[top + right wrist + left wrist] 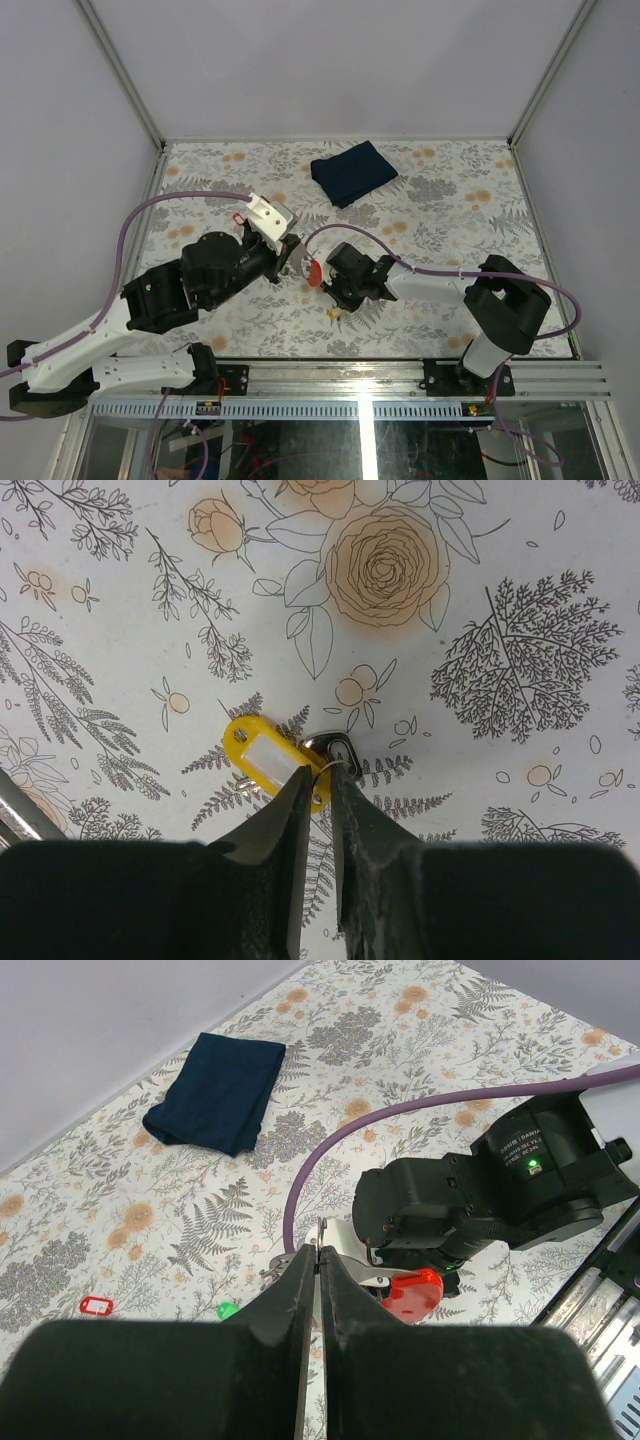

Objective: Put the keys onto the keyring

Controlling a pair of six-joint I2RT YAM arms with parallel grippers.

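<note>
Two keys are seen apart from the keyring (314, 271), so neither is judged to be threaded yet. The green-headed key (227, 1310) lies loose on the flowered table (450, 200), near the left gripper (318, 1252) but untouched. The yellow-tagged key (268, 760) lies flat just ahead of the right gripper (322, 776), whose jaws are drawn almost together on the thin wire ring joining the yellow plastic tag to the key's head. That pinch is judged to be chosen so that the plastic tag is left free and the wire can be presented to the ring.

The left gripper's jaws are pressed together on a thin silvery piece, taken to be the loop of the keyring. The ring's red tag (415, 1293) is seen just beside it, close under the right arm's black housing. The loop is probably held between the two arms so that a key can be brought to it. A folded dark blue cloth (215, 1090) and a smaller loose red tag (96, 1305) lie well apart and are not involved.

White lettering is printed on the right arm's round housing, beside a lit green lamp, but it cannot be read with certainty. The white window in the yellow tag appears blank.
</note>
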